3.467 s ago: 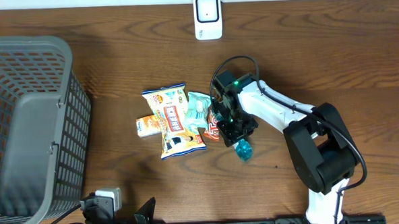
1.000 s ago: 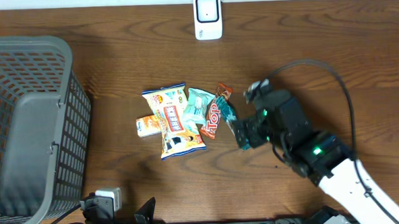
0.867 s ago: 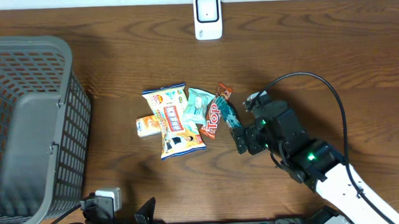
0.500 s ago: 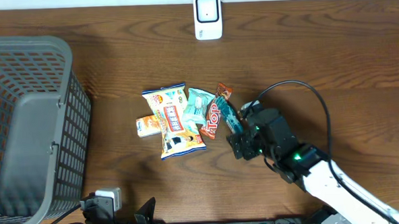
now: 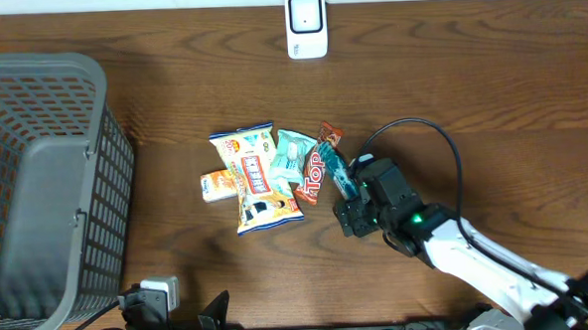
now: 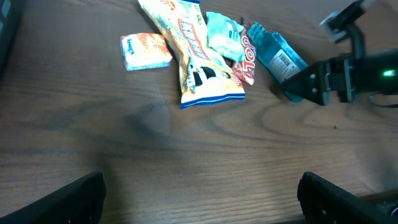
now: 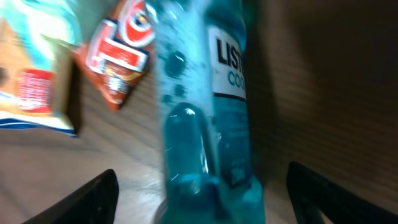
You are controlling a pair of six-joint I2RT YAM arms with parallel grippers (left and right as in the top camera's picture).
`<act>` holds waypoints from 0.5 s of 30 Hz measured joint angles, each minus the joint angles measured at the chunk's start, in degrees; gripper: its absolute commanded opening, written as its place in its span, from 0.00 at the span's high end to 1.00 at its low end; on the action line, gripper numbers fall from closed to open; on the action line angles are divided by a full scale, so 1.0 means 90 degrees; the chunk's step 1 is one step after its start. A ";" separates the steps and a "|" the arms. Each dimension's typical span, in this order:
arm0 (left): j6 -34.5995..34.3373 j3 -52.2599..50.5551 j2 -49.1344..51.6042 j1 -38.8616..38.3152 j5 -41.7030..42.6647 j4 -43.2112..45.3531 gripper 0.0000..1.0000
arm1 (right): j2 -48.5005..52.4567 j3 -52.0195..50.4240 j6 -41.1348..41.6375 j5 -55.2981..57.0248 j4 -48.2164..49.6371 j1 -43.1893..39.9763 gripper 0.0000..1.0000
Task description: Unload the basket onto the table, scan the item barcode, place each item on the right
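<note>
pick-up step in hand: the right gripper (image 5: pixel 356 210) is straddling the near end of the teal mouthwash bottle (image 6: pixel 280 56), jaws spread, gaps either side, nothing gripped. the bottle is lying flat, just right of the snack pile (image 5: pixel 260 176). next call: squeeze, lift, turn its barcode toward the far scanner (image 5: pixel 306 25). the left gripper (image 6: pixel 202 193) is hanging open, empty.

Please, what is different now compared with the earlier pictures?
The right pincer stayed beside the snack pile, turned and now reaches in from the lower right. Its open jaws stand around the lower end of the blue bottle, not closed on it. The bottle shifted up, beside the red packet. The other packets, the scanner and the basket stayed put.
</note>
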 measured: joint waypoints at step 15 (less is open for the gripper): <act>0.0000 0.0000 0.0000 0.0000 0.0002 0.0000 0.02 | 0.0993 0.0172 0.0022 0.0597 0.0641 0.0005 0.99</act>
